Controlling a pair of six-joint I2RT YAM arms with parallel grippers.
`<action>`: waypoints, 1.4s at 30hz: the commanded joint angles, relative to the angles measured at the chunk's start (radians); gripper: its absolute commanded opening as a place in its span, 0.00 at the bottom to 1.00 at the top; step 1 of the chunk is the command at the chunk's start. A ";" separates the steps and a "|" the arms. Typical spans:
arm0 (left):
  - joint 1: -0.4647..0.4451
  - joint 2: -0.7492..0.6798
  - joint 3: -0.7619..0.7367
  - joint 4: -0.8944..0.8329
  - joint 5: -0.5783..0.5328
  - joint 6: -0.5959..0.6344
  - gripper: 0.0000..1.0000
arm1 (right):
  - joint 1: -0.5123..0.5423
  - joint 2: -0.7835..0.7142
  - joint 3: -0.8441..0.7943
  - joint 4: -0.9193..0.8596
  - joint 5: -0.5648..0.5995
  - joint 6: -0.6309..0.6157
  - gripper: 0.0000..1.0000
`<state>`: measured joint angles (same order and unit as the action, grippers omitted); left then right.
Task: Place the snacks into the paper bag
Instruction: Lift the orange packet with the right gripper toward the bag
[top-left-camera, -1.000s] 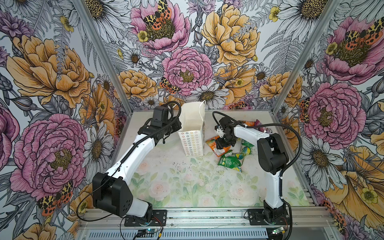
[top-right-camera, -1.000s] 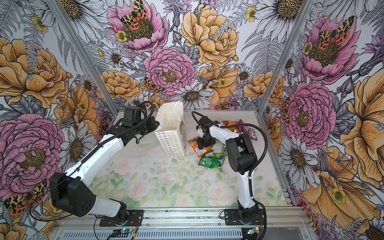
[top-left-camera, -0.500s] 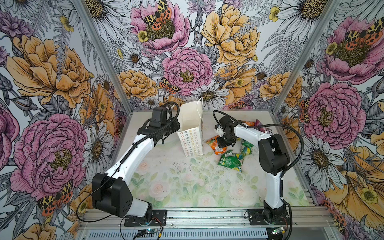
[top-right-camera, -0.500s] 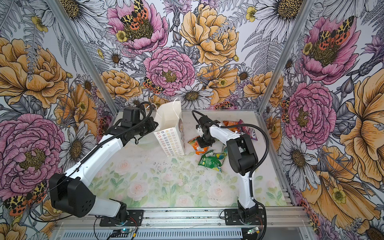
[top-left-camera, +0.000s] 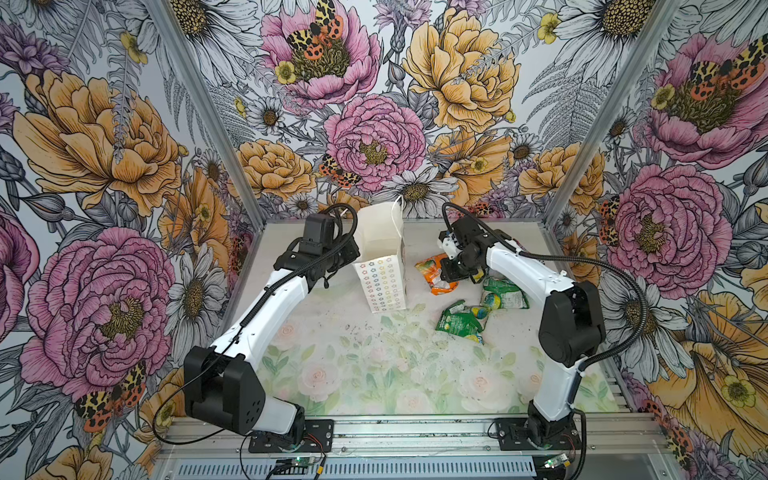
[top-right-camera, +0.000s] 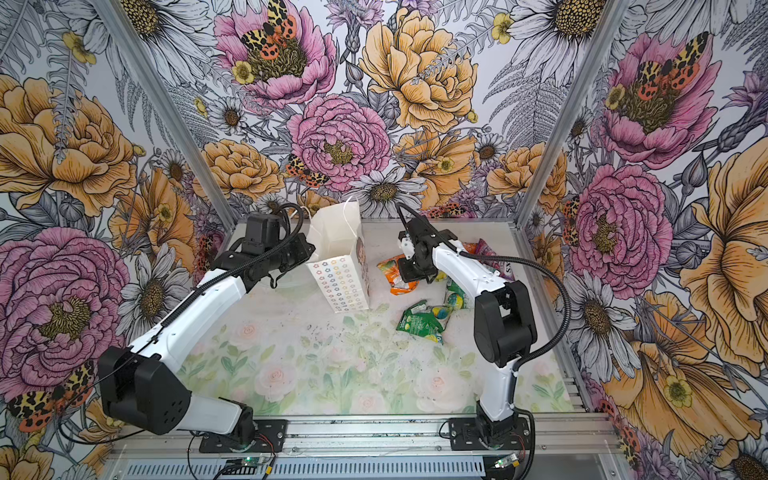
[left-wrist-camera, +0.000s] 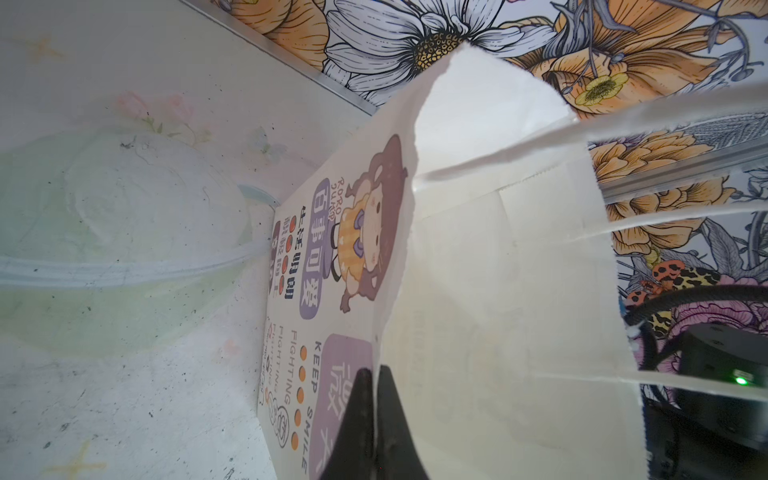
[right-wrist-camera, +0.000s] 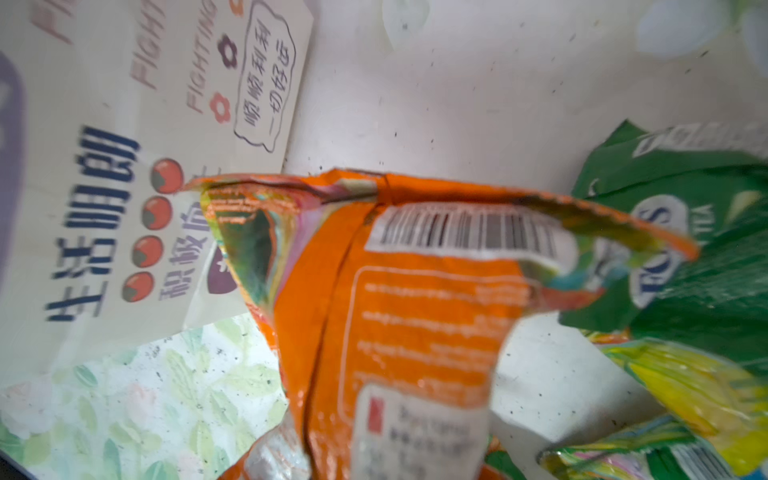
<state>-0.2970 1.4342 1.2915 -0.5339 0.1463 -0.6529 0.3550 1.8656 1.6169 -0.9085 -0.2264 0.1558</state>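
Right gripper (top-left-camera: 449, 276), open a second ago, now clenched on orange packet (top-left-camera: 430, 268); left gripper (left-wrist-camera: 374, 415) pinches bag (top-left-camera: 384, 286) rim; transfer may begin.

Paper bag (top-left-camera: 380, 266) upright at far centre of the table (top-left-camera: 374, 374), mouth up. Left gripper (left-wrist-camera: 375, 374) at the bag's left side, top rim pinched between its fingers. Just right of the bag: first snack packet (top-left-camera: 432, 272), its right end pinched in the right gripper (top-left-camera: 451, 276). Right of that, beside the right arm: second packet (top-left-camera: 503, 293). Third packet (top-left-camera: 461, 320) lies nearer, close to the second; contact unclear. Further packets (top-right-camera: 484, 249) far right, partly behind the right arm.
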 joint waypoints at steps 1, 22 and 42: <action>-0.004 -0.034 -0.014 0.029 -0.040 -0.027 0.00 | -0.022 -0.075 0.067 0.017 -0.047 0.083 0.00; -0.099 0.021 0.040 0.037 -0.172 -0.059 0.00 | 0.032 -0.161 0.571 0.211 -0.146 0.331 0.00; -0.141 0.045 0.064 0.050 -0.175 -0.070 0.00 | 0.284 0.006 0.582 0.577 0.067 0.531 0.00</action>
<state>-0.4301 1.4879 1.3411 -0.5148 -0.0010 -0.7090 0.6384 1.8374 2.1612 -0.4057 -0.2104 0.6476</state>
